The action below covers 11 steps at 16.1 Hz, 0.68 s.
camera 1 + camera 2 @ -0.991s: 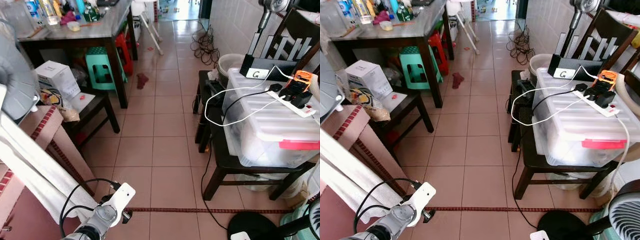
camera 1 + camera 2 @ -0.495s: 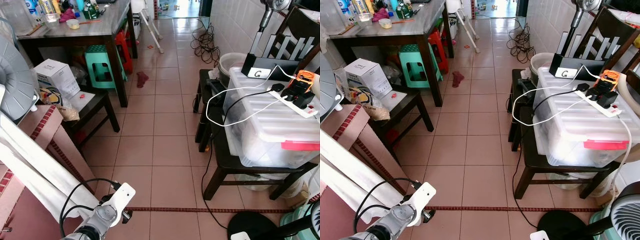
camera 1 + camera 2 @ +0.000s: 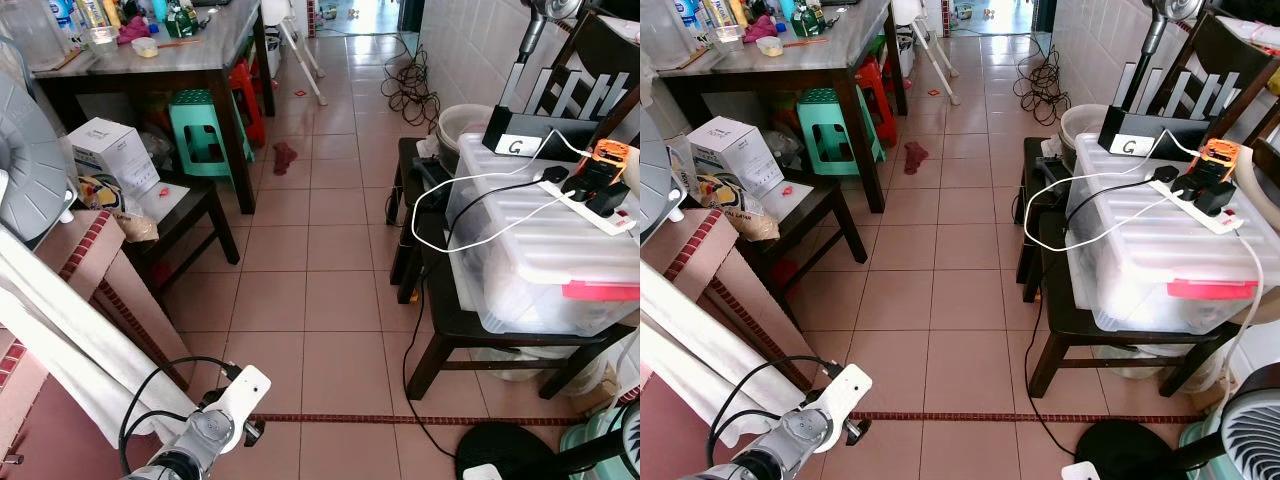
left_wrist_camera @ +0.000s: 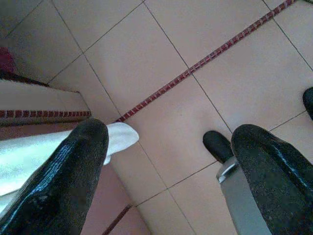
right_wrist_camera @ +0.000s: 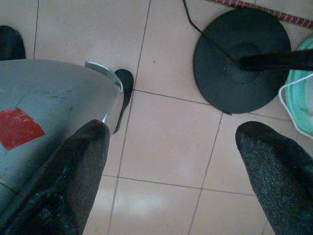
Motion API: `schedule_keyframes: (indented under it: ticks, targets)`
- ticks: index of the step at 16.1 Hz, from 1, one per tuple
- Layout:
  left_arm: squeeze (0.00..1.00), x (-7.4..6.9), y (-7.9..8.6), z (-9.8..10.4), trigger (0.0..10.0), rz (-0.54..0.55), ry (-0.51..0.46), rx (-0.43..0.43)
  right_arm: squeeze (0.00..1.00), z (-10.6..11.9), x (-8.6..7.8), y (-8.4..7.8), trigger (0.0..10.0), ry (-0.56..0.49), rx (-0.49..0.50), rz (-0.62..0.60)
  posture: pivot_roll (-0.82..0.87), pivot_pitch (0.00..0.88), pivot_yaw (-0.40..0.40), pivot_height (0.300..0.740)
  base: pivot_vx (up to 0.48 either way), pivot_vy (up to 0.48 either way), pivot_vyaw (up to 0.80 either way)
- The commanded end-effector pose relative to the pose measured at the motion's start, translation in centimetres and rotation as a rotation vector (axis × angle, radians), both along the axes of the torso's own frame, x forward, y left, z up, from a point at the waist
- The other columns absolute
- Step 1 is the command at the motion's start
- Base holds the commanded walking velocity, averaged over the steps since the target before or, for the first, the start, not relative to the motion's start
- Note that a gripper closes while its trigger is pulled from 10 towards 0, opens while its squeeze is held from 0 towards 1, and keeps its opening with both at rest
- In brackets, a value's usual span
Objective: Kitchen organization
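Observation:
A grey-topped table [image 3: 190,60] at the back left carries bottles and small containers. Beneath it are a green stool [image 3: 205,130] and a red stool [image 3: 248,95]. A white carton [image 3: 115,152] sits on a low dark side table [image 3: 205,205]. My left arm [image 3: 215,428] hangs low at the bottom left. In the left wrist view my left gripper [image 4: 171,142] is open over floor tiles, nothing between its fingers. My right gripper [image 5: 173,142] is open above the floor, beside a black fan base [image 5: 242,61].
On the right a clear lidded storage box [image 3: 540,255] with a power strip [image 3: 592,200] on top rests on a dark bench [image 3: 450,325]. A pink ledge with red tile edging and a hanging white cloth are at the left. A red rag [image 3: 285,158] and cables [image 3: 405,85] lie on the tiled aisle.
The head views have shifted slightly, showing a little less of the table top. A small clear tub has appeared on the table, and both arms hang as before.

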<state>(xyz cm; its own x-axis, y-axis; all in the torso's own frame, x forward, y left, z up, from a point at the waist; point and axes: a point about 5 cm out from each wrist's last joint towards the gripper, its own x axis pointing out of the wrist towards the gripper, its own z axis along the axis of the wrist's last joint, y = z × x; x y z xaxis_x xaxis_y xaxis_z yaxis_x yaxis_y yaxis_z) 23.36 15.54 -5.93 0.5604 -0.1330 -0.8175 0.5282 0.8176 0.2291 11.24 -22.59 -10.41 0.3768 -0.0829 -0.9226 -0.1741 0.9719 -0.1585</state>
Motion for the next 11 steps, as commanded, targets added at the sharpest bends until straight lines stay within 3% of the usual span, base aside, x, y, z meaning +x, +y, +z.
schedule_keyframes:
  ticks: [1, 11]
  targets:
    - [0.00, 0.04, 0.53, 0.04, 10.0, 0.037, 0.000, 0.001, 0.00, -0.16, 0.35, 1.38, 10.0, -0.014, 0.046, -0.010, 0.00, 0.015, 0.083, 0.740, 0.000, 0.000, 0.00]
    - [0.00, 0.06, 0.60, 0.05, 10.0, 0.040, 0.001, 0.000, 0.00, -0.14, 0.41, 1.27, 10.0, -0.014, 0.039, -0.020, 0.00, 0.012, 0.083, 0.740, 0.000, 0.000, 0.00]
